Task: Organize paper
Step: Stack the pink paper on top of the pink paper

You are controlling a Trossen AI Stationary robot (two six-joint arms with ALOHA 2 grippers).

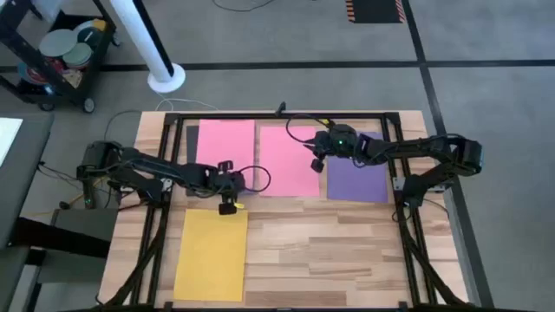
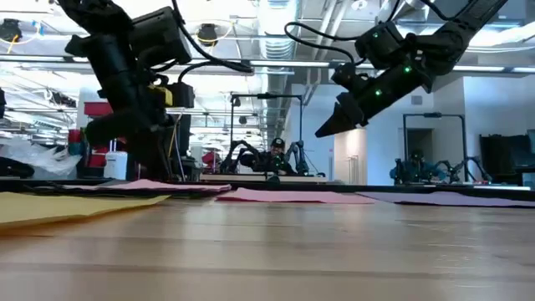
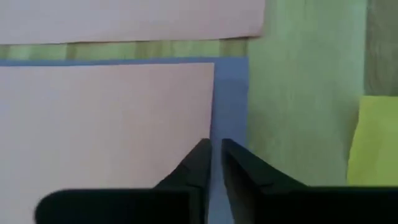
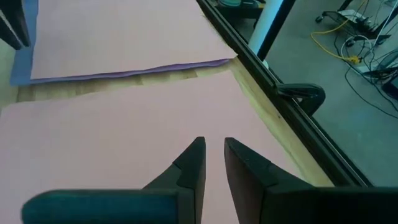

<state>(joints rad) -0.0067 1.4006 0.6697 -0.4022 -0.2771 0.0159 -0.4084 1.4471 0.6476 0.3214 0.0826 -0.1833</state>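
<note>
Pink sheets: two, at 11 o'clock (image 1: 226, 152) and 12 o'clock (image 1: 290, 159)
Purple sheets: one, 2 o'clock (image 1: 357, 181)
Yellow sheets: one, 7 o'clock (image 1: 212, 254)
Arms: two

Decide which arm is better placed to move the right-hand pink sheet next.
Probably the right: its end effector hovers over that pink sheet. The left end effector sits by the other pink sheet.

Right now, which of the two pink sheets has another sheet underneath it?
The left pink sheet, by the left gripper: a darker sheet's edge shows along its left side. The right pink sheet lies directly on the wooden table.
</note>
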